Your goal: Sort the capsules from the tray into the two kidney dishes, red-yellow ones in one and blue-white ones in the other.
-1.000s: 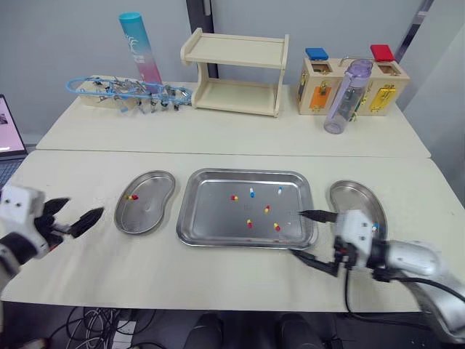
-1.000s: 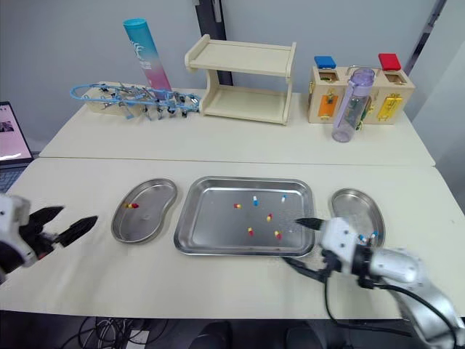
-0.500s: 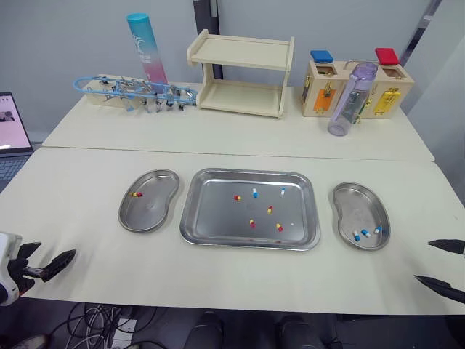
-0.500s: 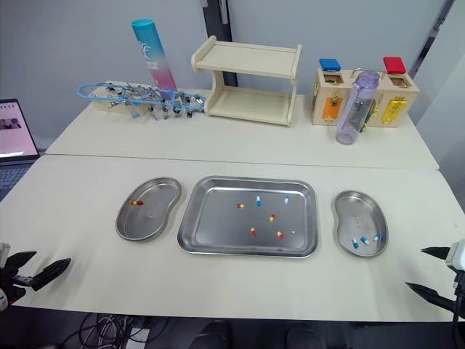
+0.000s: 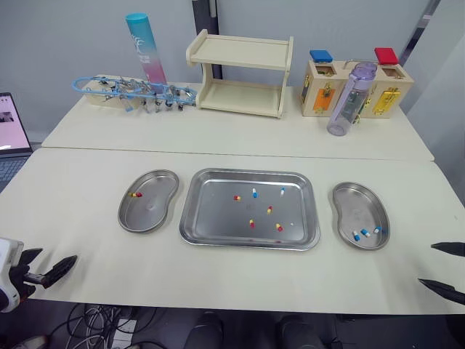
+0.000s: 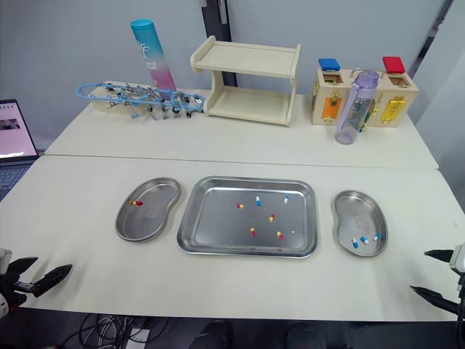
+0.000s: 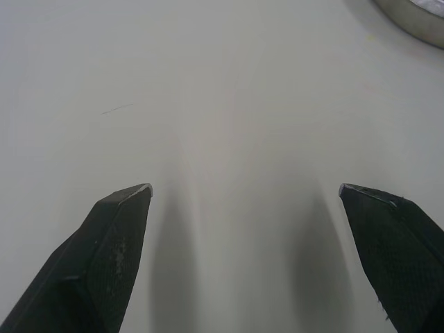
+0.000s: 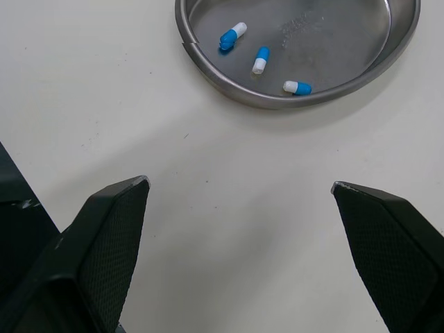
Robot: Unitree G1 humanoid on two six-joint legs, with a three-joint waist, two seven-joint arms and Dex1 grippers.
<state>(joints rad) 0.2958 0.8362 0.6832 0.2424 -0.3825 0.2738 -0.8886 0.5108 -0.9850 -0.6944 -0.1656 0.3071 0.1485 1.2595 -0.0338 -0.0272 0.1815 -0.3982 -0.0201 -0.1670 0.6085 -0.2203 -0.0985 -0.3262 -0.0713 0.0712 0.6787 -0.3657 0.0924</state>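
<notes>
Tray (image 5: pixel 211 218), left kidney dish (image 5: pixel 152 214) and right kidney dish (image 5: pixel 352 203), mid-frame: bare metal, brushed, soft sheen with faint scuffs. Capsules (image 8: pixel 260 60): smooth glossy shells. Table (image 5: pixel 87 182) matt cream, smooth; shelf (image 5: pixel 240 54) at upper centre pale unpainted wood; right gripper (image 8: pixel 239 182) fingers (image 8: pixel 104 243) matt black, finely textured.

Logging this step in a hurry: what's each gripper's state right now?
Left gripper: open, holding nothing.
Right gripper: open, holding nothing.
</notes>
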